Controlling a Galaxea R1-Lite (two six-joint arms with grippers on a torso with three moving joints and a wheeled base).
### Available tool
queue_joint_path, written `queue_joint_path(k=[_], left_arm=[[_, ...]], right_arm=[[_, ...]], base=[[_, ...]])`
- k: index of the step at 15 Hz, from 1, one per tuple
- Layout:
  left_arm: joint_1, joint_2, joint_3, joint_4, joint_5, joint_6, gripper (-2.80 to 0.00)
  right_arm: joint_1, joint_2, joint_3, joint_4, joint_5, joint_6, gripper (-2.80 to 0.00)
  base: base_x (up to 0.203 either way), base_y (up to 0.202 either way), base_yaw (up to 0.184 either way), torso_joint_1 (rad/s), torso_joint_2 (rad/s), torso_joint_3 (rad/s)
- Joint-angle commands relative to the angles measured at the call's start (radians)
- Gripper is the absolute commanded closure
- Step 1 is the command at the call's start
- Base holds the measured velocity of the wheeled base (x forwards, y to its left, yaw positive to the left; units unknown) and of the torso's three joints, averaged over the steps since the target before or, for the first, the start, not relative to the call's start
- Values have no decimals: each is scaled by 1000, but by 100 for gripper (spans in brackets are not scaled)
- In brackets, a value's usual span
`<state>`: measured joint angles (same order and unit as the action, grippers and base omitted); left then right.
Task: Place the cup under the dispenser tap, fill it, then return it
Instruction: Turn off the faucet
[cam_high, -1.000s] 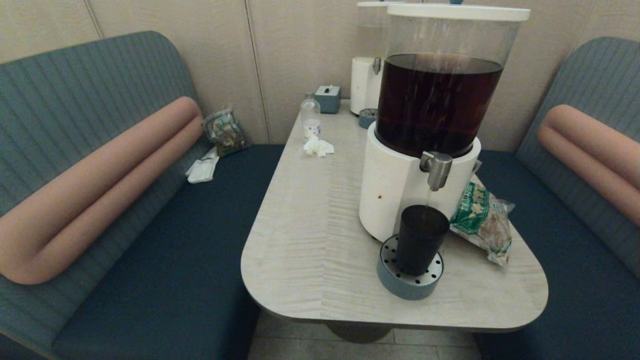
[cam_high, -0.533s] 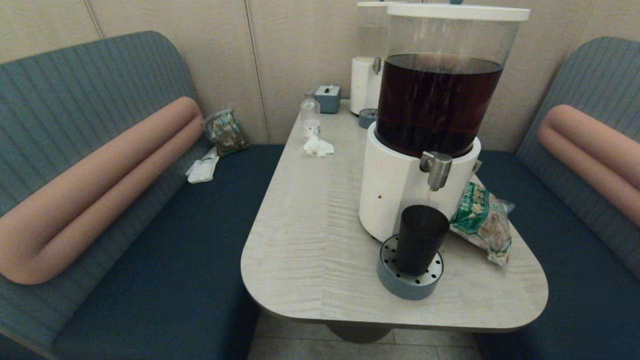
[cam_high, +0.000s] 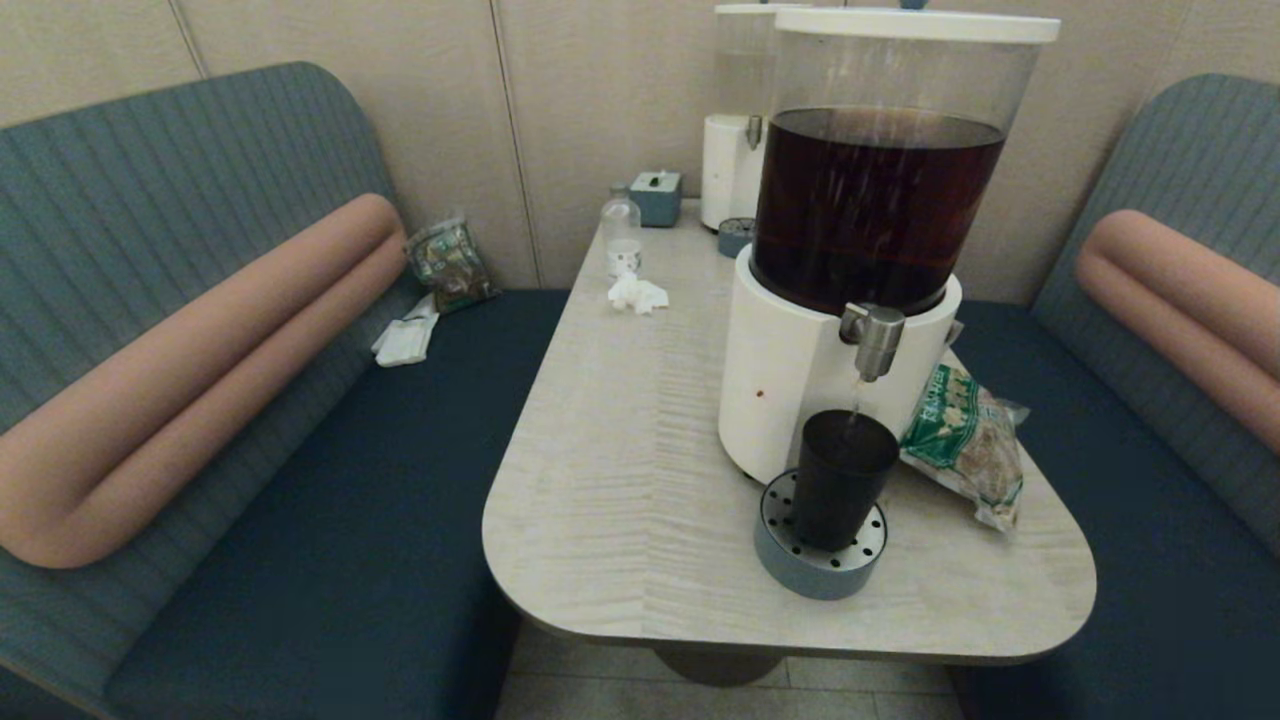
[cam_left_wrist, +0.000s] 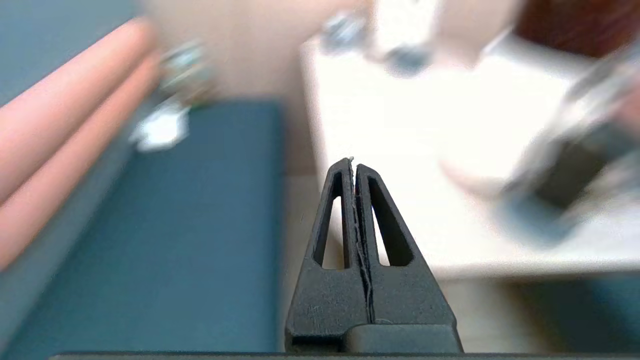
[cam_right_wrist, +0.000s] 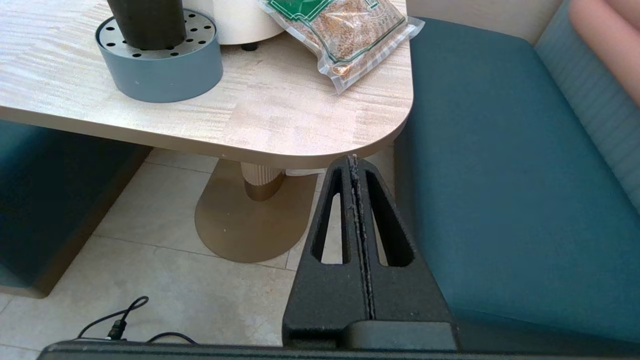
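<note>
The black cup (cam_high: 842, 478) stands upright on the grey perforated drip tray (cam_high: 800, 568), directly under the steel dispenser tap (cam_high: 874, 338) of the big tank of dark brown liquid (cam_high: 875, 205). A thin stream runs from the tap into the cup. In the right wrist view the cup (cam_right_wrist: 146, 21) and drip tray (cam_right_wrist: 165, 75) show at the table's near edge. My left gripper (cam_left_wrist: 354, 165) is shut and empty, held off the table's front left. My right gripper (cam_right_wrist: 353, 161) is shut and empty, low beside the table's front right corner. Neither arm shows in the head view.
A green snack bag (cam_high: 965, 440) lies right of the dispenser base (cam_high: 790, 380). Further back stand a small clear bottle (cam_high: 621, 235), crumpled tissue (cam_high: 637, 293), a tissue box (cam_high: 656, 196) and a second white dispenser (cam_high: 732, 150). Blue benches (cam_high: 330, 480) flank the table (cam_high: 620, 480).
The cup, tap and tray have stayed where they were. The thin stream from the tap shows again now, as it did a second ago.
</note>
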<state>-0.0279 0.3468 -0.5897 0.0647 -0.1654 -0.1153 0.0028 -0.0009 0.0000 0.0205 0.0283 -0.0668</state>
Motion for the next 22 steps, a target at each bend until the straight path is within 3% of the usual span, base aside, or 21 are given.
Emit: queue_joint_path(k=[1,3,4,6,8,10,13,16,22], left_arm=[[-12,425,-207,-104,-131,-37,0],[-18,660,-278,-309,-355,-67,0],[-21,764,-288,-438,-486,-80,0],[-32,926,-279,-669,-686,-97,0],[-62,1057,-253,-853,-839,-105,0],[-86,1173,-231,-979,-934,-102,0],[-107,1348,-219,-1176,-975,-96,0],[-157,1546,-253,-1374,-968,-101,0],[-327,1726,-497,-1434,-806,-103,0]], right_arm=[[0,1,2,1,1,-1,0],[0,1,1,1,1,-1,0],[0,1,0,1,1,-1,0],[0,1,2,1,1,-1,0],[0,1,0,1,1,-1,0],[0,1,2,1,1,-1,0],[0,1,1,1,1,-1,0],[0,1,0,1,1,-1,0],[0,1,2,1,1,-1,0]], base=[[0,0,0,0,0,0],[0,0,0,0,0,0],[0,0,0,0,0,0],[0,0,0,0,0,0],[0,0,0,0,0,0],[0,0,0,0,0,0],[0,0,0,0,0,0],[0,0,0,0,0,0],[0,0,0,0,0,0]])
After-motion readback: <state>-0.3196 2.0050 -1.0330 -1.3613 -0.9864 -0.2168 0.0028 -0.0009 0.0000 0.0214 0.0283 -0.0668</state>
